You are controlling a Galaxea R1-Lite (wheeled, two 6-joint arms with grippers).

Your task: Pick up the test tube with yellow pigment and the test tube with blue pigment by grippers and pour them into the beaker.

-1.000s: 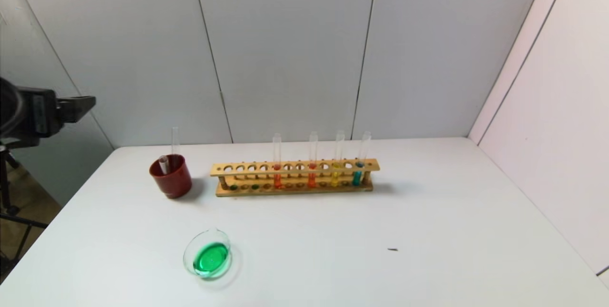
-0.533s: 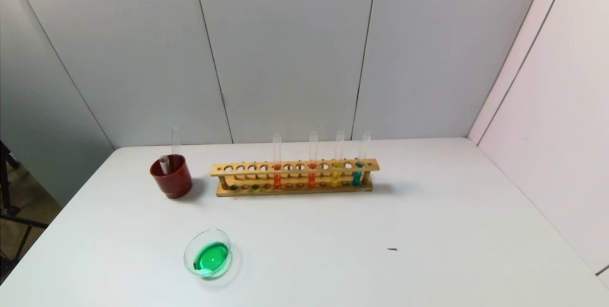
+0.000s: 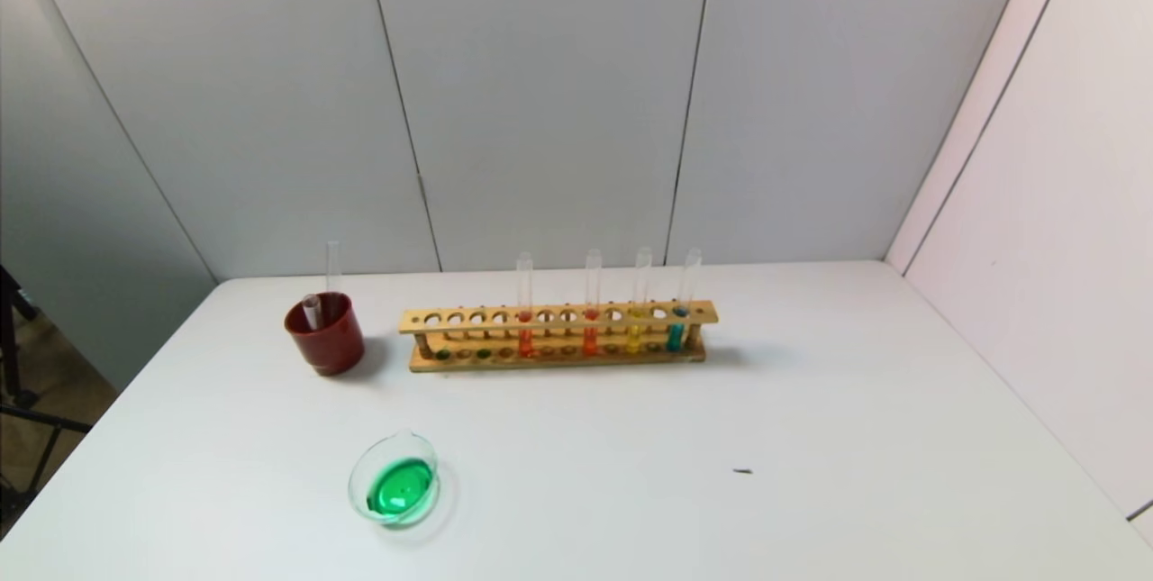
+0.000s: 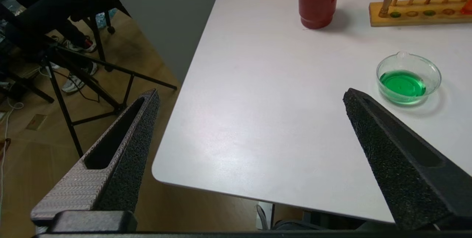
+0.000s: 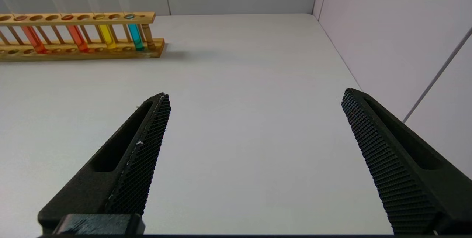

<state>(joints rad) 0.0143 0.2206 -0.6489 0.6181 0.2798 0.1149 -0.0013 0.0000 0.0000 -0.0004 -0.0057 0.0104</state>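
Note:
The beaker [image 3: 394, 479] stands on the white table near the front left and holds green liquid; it also shows in the left wrist view [image 4: 408, 77]. No tube with yellow-green liquid is in view. Two clear tubes [image 3: 331, 270] with no visible liquid stand in the red cup [image 3: 324, 333]. My left gripper [image 4: 250, 96] is open and empty above the table's front left corner, left of the beaker. My right gripper [image 5: 256, 96] is open and empty above the table's right side, well short of the rack. Neither gripper shows in the head view.
A wooden rack [image 3: 558, 335] at the back middle holds two orange-red tubes, a pure yellow tube [image 3: 636, 329] and a sky-blue tube [image 3: 677, 329]. A small dark speck [image 3: 742, 472] lies on the table. A wall runs along the right side. Tripod legs [image 4: 92, 68] stand on the floor left of the table.
One second ago my left gripper showed at the head view's left edge; it has since drawn back out of that view. Nothing on the table has moved.

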